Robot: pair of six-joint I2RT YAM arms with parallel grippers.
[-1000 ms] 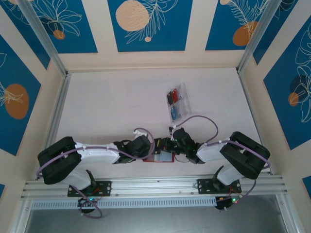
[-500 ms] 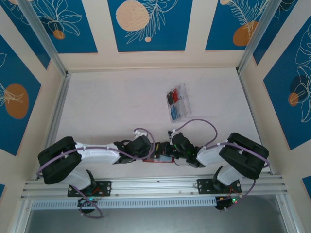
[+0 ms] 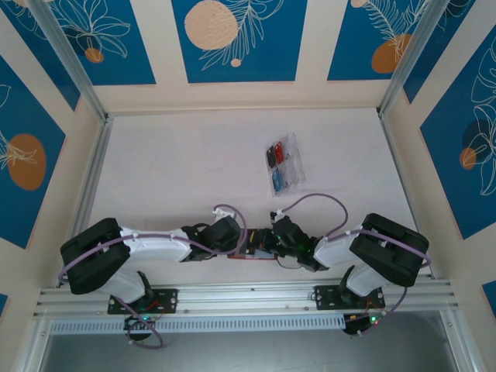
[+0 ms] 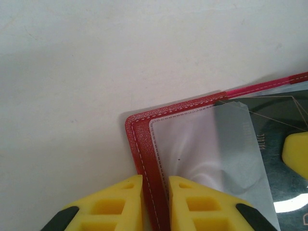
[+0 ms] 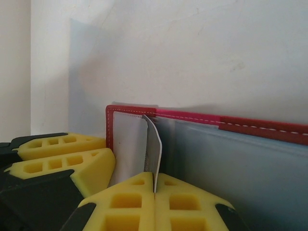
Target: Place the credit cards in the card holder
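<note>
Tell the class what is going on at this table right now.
Two robot arms are working on a small red leather-like wallet lying open near their bases. The left gripper is clamped on the wallet's cover edge, pinning it. The right gripper pinches one dark card, partly in a clear sleeve, holding it upright. The small flat black, red and blue cards sit in a clear plastic tray farther back, not yet loaded.
</note>
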